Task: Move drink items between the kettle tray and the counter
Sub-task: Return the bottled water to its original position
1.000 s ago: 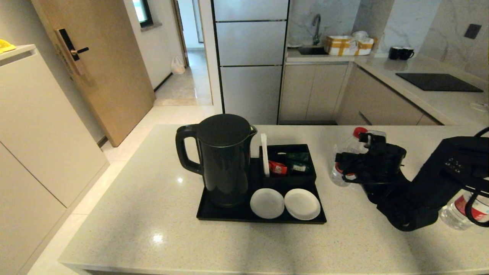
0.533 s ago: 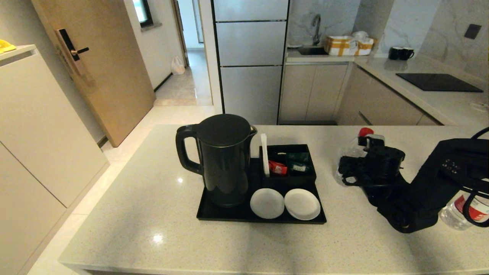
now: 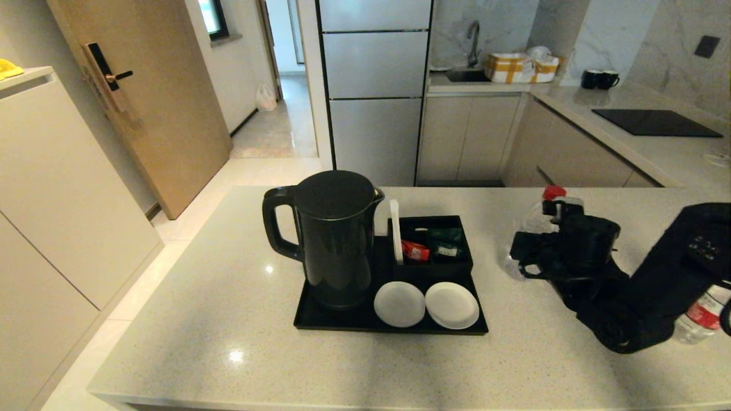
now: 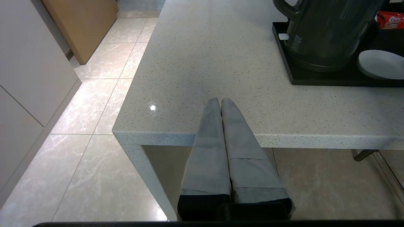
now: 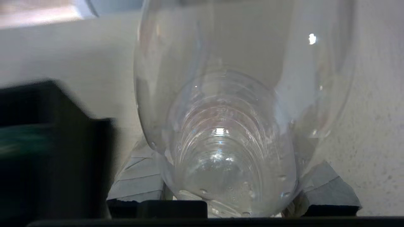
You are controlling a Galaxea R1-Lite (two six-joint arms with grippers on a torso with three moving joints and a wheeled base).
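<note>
Right tool (image 3: 534, 251) clenched on a clear plastic water bottle (image 3: 537, 220) with a red cap (image 3: 553, 192), to the right of the kettle tray (image 3: 342, 325); grey taped finger pads (image 5: 328, 186) pressed against the bottle's ribbed, transparent body (image 5: 233, 126) on both sides. Bottle tilted, cap leaning away from the robot; contact between its base and the tabletop (image 3: 228, 319) impossible to tell. Second bottle (image 3: 705, 317) with a red-and-white label near the right edge, half hidden behind the black arm, on the speckled, glossy grey stone.

On the flat black low-rimmed tray: a tall matte black kettle (image 3: 331, 240) with a loop handle, two round white coasters (image 3: 425, 304) side by side at the front, and a black compartment box (image 3: 434, 245) holding a red sachet (image 3: 415, 250) and a green sachet (image 3: 445, 235) (a white upright piece at its left side).

Left tool (image 4: 220, 102) parked at the near tabletop edge, grey padded fingers pressed together on nothing.
</note>
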